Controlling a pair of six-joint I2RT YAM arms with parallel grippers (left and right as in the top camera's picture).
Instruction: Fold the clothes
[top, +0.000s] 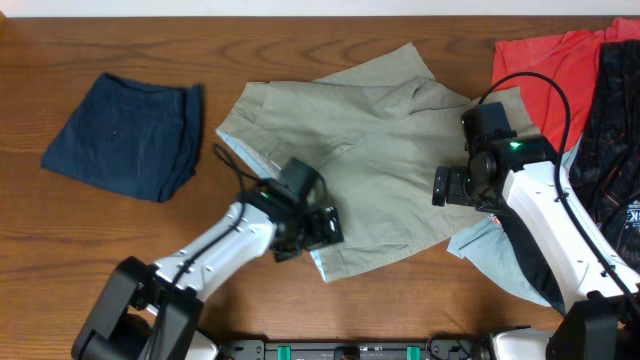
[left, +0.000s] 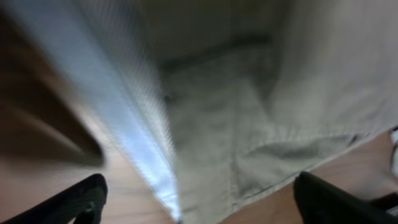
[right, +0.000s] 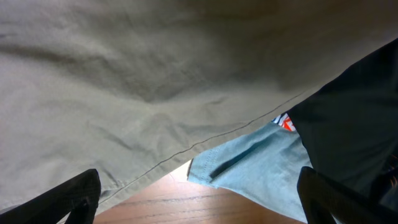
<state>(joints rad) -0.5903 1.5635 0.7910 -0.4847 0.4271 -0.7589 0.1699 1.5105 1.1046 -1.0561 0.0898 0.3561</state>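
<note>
One navy garment (top: 125, 135) already lies folded at the left of the tabletop (top: 60, 250). The khaki garment (top: 380, 140) is spread mid-table, rumpled and only partly folded. A red piece (top: 545, 65), a black one (top: 620, 120) and a pale blue one (top: 500, 255) wait in a heap on the right. The left gripper (top: 318, 228) is over the khaki's near edge and the right gripper (top: 447, 187) over its right edge. Both have their jaws spread, holding nothing. The heap runs off-frame, and the left wrist view is blurred; its pale stripe is perhaps an inner lining.
</note>
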